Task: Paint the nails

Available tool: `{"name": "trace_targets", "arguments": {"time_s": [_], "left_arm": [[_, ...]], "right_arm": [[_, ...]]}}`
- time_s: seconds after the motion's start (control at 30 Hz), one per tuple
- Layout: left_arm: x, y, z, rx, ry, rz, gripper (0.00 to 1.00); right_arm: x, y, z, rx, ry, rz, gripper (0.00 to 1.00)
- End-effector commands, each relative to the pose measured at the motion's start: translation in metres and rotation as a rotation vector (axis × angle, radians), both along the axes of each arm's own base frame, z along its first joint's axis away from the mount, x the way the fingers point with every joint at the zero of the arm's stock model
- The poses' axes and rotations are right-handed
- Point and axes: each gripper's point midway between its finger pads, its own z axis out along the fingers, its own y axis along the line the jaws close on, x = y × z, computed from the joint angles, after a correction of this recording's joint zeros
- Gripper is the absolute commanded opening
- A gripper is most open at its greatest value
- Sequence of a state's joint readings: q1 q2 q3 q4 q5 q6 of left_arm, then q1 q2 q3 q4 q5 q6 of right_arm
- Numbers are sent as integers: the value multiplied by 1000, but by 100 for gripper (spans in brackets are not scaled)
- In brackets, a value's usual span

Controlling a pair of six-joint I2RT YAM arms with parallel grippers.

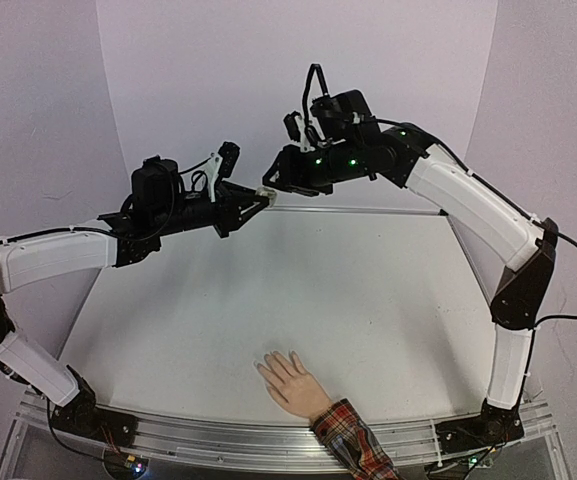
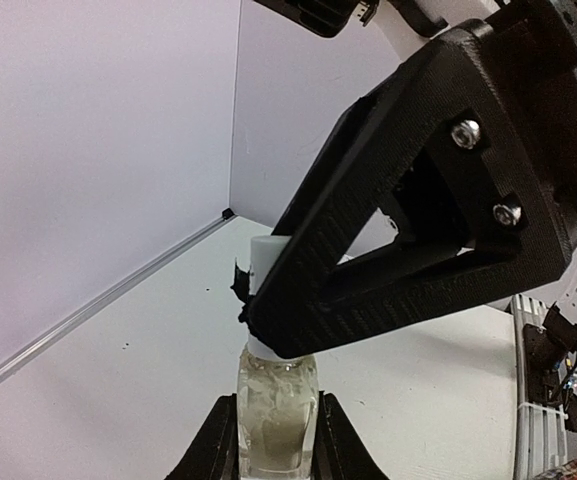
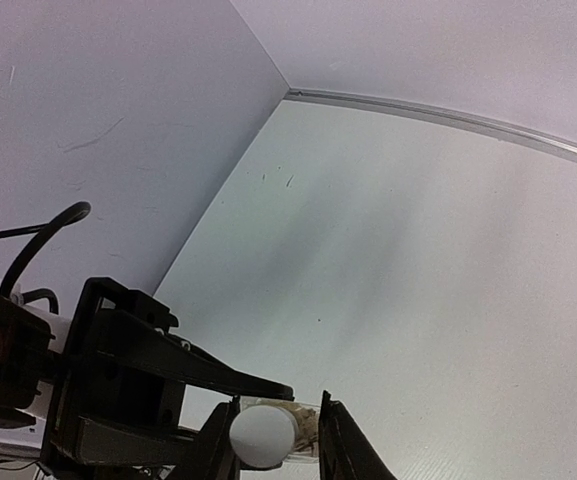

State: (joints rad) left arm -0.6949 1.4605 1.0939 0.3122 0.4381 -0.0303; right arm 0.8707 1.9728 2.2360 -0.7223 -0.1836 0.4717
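Nails (image 1: 267,367) tip the fingers of a flesh-coloured hand (image 1: 293,385) that lies flat on the table (image 1: 388,300), well below both grippers and far nearer the arm bases, with its plaid cuff (image 1: 353,440) at the near edge. They are too small to tell apart from above. They look hard and tiny, and the hand probably light enough to slide, so nothing there should be grasped: only a brush should touch them, lightly. The left gripper (image 2: 276,440) is closed narrow on the glass body of a small bottle (image 2: 276,405), likely slick and breakable. The right gripper (image 3: 273,445) is pinched on its white cap (image 3: 262,436), the sensible place to hold, since the cap probably carries the brush.
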Motion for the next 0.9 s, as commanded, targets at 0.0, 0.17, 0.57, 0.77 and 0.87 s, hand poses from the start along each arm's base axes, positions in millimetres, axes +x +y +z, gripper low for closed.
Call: {"name": "trace_targets", "arguments": {"time_s": [0.0,0.17,0.57,0.77,0.87], "left_arm": [[-7,-1,39,-59,-74,-27,0],[-17,0,43,-66,-80,-63,0],[-116,16,67,-145,48,-577,0],[-125,15,66,-128,78,-663,0],[-124,13,65,-120,80,-677,0]], "right_arm": [[-4,-3,19,36,-21,17,22],[-12,2,21,48,-17,90,0],[-94,-28,48,24,-305,607,0],[-119,-33,54,64,-334,716,0],[-121,-36,58,65,-353,716,0]]}}
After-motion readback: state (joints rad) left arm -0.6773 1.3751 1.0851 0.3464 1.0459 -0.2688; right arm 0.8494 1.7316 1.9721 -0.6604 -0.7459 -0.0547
